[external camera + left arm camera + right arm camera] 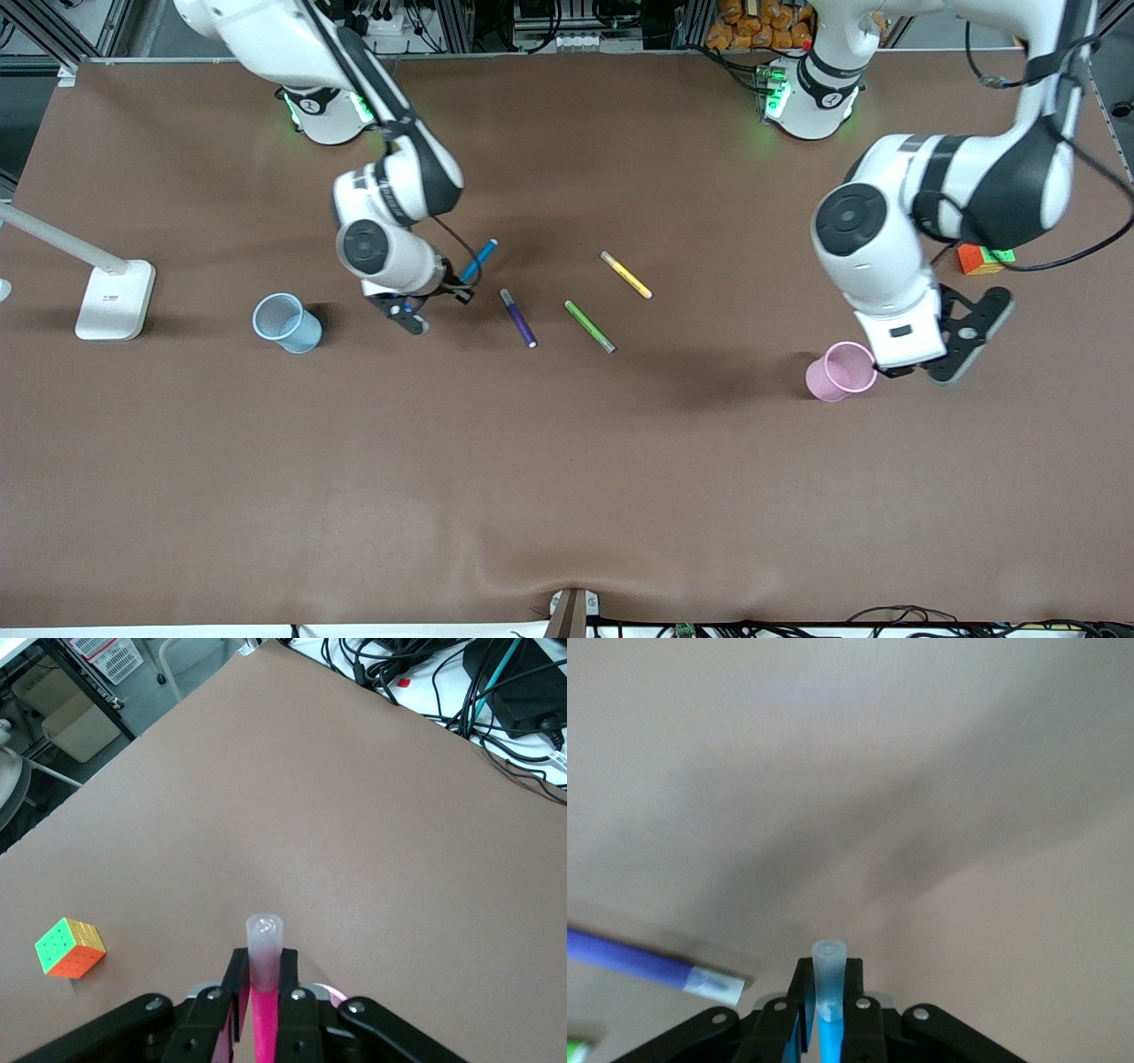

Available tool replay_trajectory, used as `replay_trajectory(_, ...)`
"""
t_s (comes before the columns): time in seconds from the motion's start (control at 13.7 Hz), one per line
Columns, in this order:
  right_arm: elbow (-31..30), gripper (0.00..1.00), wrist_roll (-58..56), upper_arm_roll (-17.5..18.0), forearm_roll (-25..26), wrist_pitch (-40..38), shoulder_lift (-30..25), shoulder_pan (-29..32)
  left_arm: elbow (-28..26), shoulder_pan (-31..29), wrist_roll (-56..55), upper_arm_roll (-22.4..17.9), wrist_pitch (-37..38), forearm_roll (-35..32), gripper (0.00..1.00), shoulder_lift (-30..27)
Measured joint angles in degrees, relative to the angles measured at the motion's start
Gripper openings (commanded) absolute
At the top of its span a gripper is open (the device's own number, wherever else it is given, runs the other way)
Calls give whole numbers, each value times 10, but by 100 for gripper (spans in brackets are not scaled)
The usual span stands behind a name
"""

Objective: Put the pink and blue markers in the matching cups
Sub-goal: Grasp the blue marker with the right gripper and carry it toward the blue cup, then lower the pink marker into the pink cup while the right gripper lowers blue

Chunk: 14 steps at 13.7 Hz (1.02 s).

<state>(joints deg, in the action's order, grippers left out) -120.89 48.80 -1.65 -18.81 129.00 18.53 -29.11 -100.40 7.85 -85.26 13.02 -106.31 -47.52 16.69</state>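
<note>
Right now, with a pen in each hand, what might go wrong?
The right hand, shut on the blue pen, is not yet over the blue cup; the tilted pen could slip on the way. The left hand, shut on the pink pen, hangs beside the pink cup and might knock the light cup over. The purple pen lies close to the right hand and could be bumped.

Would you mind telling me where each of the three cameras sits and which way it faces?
Front view: high across the table, facing both arms' bases; shows blue cup and pink cup.
Left wrist view: on the left arm, over the left gripper clamping the pink marker.
Right wrist view: on the right arm, over the right gripper clamping the blue marker.
Shared: purple pen.
</note>
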Motion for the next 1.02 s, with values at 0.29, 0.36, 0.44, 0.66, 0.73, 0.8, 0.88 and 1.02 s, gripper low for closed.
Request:
replay_trajectory(0.29,27,0,-104,-36,75,-95,-93,32,-27,13,-73,1,0,-60,0,17)
replay_trajectory(0.36,49,0,-138,-41,98,-128,-108,42,-32,14,-88,1,0,-65,0,22)
replay_trajectory(0.44,75,0,-181,-43,134,-157,-117,52,-34,15,-101,1,0,-70,0,28)
replay_trajectory(0.66,120,0,-273,-44,227,-174,-122,62,-35,21,-143,1,0,-95,0,44)
replay_trajectory(0.73,124,0,-292,-44,248,-167,-122,62,-35,22,-157,1,0,-103,0,49)
replay_trajectory(0.8,124,0,-310,-44,260,-151,-122,62,-36,24,-174,1,0,-114,0,55)
replay_trajectory(0.88,124,0,-328,-44,266,-133,-122,62,-37,26,-190,1,1,-126,0,62)
replay_trajectory(1.02,118,0,-365,-44,269,-92,-122,67,-37,33,-220,1,8,-146,0,78)
